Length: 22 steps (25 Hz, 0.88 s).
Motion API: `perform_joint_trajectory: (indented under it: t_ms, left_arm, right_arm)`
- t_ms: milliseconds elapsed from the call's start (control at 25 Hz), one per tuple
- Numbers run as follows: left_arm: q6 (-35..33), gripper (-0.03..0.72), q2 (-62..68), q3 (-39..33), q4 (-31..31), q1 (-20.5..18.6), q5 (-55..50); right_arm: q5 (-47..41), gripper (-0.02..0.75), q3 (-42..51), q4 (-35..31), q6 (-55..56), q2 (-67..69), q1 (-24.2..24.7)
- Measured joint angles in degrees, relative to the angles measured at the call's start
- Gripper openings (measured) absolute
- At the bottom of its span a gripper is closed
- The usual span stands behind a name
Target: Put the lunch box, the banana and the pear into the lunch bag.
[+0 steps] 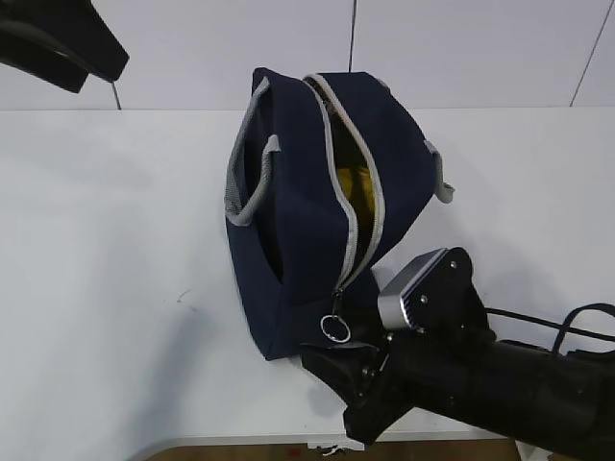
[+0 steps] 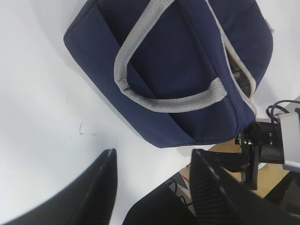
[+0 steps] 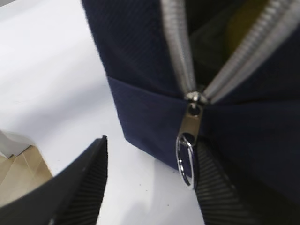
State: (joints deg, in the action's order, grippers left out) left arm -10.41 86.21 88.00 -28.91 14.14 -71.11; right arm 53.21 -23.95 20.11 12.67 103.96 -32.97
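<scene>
Lunch bag (image 1: 317,202) sits mid-worktop (image 1: 115,288), unzipped w/ something yellow inside, right hand (image 3: 150,187) open by the ring pull (image 3: 186,159), left hand (image 2: 152,187) open & empty; a sloppy pinch could slip off the ring & drag the bag.

The right arm (image 1: 509,379) reaches in from the near right corner, lying low and pointing toward the left, its wrist capped by a silver camera housing (image 1: 411,288). The right gripper (image 3: 150,187) is spread wide in its wrist view — one ribbed black finger (image 3: 82,187) at the left, the other (image 3: 215,187) at the right, with clear space between them and nothing clamped. The left arm (image 1: 58,43) hangs high at the far left, only its dark end showing. The left gripper (image 2: 154,187) is likewise parted — two ribbed fingers (image 2: 93,192) held apart, gripping nothing, raised above the counter (image 2: 42,93).
</scene>
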Motion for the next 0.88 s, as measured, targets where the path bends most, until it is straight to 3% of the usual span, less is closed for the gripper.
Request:
perform_joint_trajectory:
  t_ms: [640, 880]
  left_arm:
    - [0.0, 0.38, 0.0, 0.0, -0.1, 0.0, 0.0]
    - [0.0, 0.379, 0.0, 0.0, -0.2, 0.0, 0.0]
  right_arm:
    - [-1.4, 0.33, 0.0, -1.7, 0.0, 0.0, 0.0]
    - [-1.8, 0.252, 0.0, -2.0, 0.0, 0.0, 0.0]
